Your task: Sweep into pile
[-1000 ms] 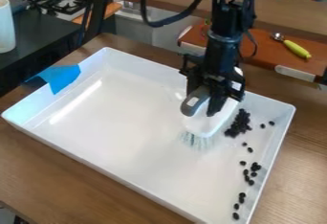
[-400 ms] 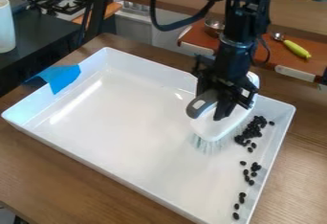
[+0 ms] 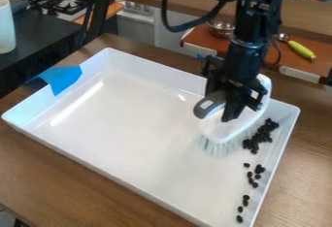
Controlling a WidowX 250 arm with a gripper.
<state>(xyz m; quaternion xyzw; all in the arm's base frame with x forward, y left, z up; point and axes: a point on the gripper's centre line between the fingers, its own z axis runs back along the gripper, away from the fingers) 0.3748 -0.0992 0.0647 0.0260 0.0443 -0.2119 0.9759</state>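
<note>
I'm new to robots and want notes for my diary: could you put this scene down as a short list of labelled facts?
tool: white brush with grey handle, held by the gripper
container: white tray
material: small black pieces
layout: largest cluster beside the bristles, smaller groups toward the near corner
tray marking: blue tape
state: not yet one pile

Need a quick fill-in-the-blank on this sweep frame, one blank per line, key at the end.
1. The claw holds a ____ with pale bristles.
2. The small black beans lie inside a shallow white ____.
3. The large piece of tape at its left side is ____ in color.
4. As the picture shows it, the beans lie nearer its ____ wall than its left one.

Missing words: brush; tray; blue; right
</note>
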